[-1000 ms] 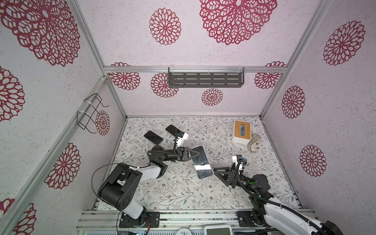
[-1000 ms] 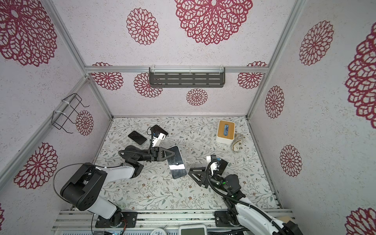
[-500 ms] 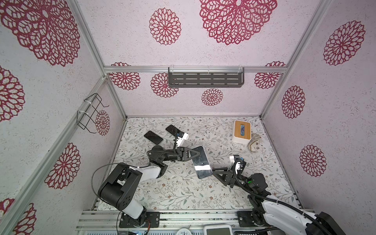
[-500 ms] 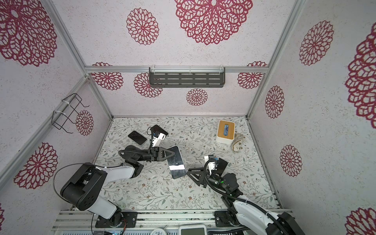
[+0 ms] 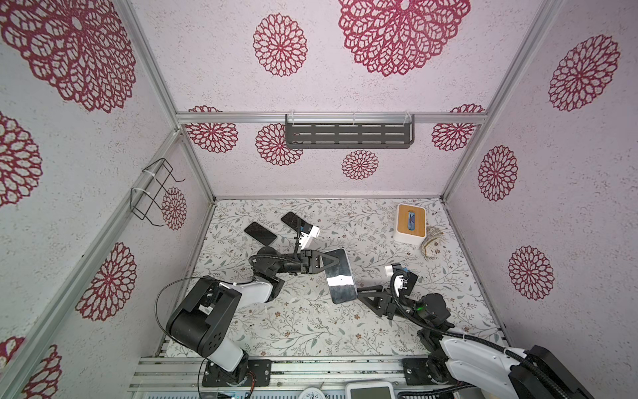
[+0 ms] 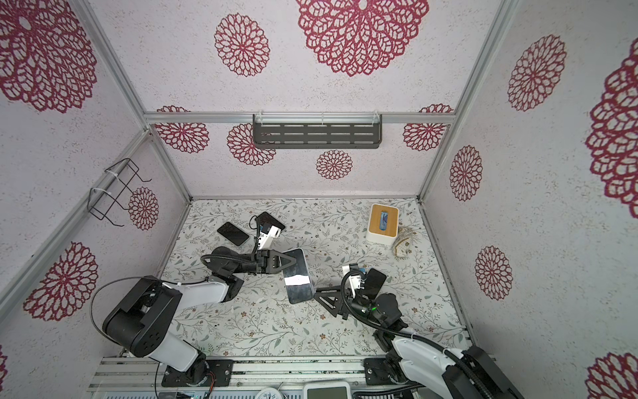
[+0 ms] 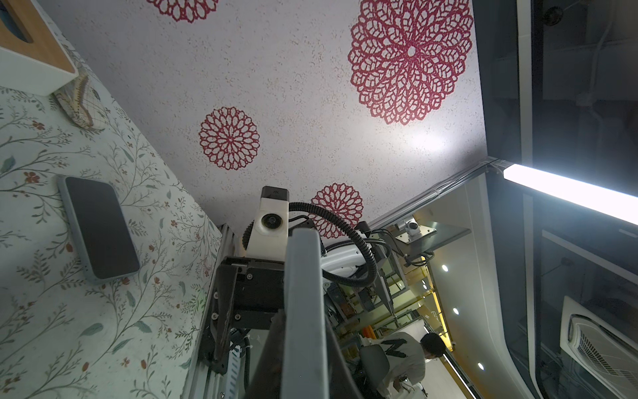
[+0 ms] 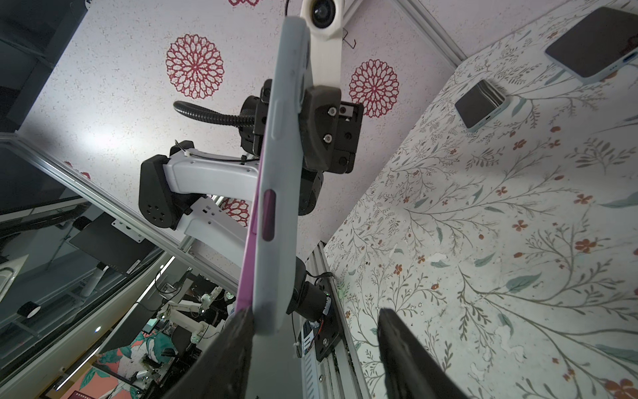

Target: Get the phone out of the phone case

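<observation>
The phone [image 5: 341, 276], glossy screen up, sits in its pale grey phone case [image 8: 280, 165] and hangs above the table. Its pink edge [image 8: 249, 248] shows along the case rim in the right wrist view. My left gripper [image 5: 332, 259] is shut on the upper end of the cased phone; in the left wrist view the case edge [image 7: 303, 293] runs between its fingers. My right gripper [image 5: 360, 296] is open at the phone's lower end. One of its fingers [image 8: 234, 345] touches the phone's corner, while the opposite finger [image 8: 400, 349] stands well clear.
Two dark phones [image 5: 260, 233] [image 5: 292, 220] lie at the back left. Another cased phone [image 6: 374, 283] lies by my right wrist. A white tissue box with a wooden lid [image 5: 410, 224] and a woven item [image 5: 431, 243] sit back right. Walls enclose the table.
My right gripper has moved left to the phone's lower end, and its jaws have narrowed a little. The left gripper and the phone have stayed put.
</observation>
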Tool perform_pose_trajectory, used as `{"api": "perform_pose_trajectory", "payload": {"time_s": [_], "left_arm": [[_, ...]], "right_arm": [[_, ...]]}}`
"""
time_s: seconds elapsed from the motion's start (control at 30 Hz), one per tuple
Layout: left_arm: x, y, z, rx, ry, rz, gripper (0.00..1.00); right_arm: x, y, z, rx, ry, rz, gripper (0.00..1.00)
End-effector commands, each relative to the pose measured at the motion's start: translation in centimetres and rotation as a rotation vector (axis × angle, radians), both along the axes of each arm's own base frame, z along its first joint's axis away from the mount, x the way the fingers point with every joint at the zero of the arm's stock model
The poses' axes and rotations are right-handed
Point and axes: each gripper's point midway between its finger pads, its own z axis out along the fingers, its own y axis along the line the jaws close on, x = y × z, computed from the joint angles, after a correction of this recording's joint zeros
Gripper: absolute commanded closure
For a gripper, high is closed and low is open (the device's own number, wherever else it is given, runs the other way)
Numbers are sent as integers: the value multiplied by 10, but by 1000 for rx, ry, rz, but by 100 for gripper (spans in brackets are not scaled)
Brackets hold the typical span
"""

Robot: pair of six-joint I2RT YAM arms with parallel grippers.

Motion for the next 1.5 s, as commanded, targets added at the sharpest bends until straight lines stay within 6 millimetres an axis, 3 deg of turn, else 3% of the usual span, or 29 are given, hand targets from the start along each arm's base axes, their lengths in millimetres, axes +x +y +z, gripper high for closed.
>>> {"api": "perform_pose_trajectory", "payload": {"time_s": [0.0, 0.27, 0.47, 0.87, 1.17, 1.37, 1.47], "left_arm": [[1, -1, 15, -39, -58, 11, 100], [0, -1, 15, -40, -61, 9, 100], [3, -3, 5, -24, -38, 9, 100], [8, -18, -24, 10, 27, -2, 100], [18, -27, -50, 42, 94, 4, 100], [32, -28, -78, 74, 155, 50, 67], [36, -27, -86, 83, 160, 81, 57]], "right_arm": [[-3, 6, 20, 43, -56, 28, 42], [-1, 10, 19, 42, -50, 37, 46], [0, 13, 21, 42, -50, 48, 52], [7, 13, 17, 39, 11, 28, 73], [10, 11, 8, 29, 52, 4, 94], [12, 9, -2, 13, 104, -20, 100], [14, 8, -8, -8, 124, -33, 100]]}}
